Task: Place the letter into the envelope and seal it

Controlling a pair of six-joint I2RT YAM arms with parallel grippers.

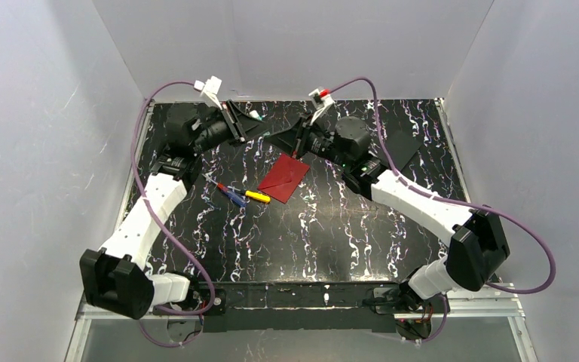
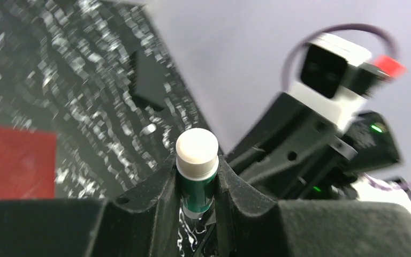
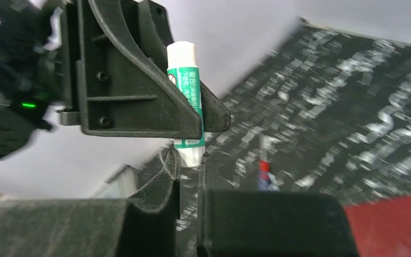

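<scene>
While the left gripper (image 2: pixel 197 170) clamped the glue stick (image 2: pixel 197 155) by its green barrel, cap on, that cap could slip, or the stick twist, if the right gripper (image 3: pixel 188 171) pulled off-axis. Both arms reached far across the table (image 1: pixel 332 226), wrists raised, tips facing each other, the right claw fully closed on nothing. The envelope (image 1: pixel 284 176) lay flat just below them; no letter showed

Overhead looks down; close, low wrist views share the envelope (image 1: pixel 284 177).
</scene>
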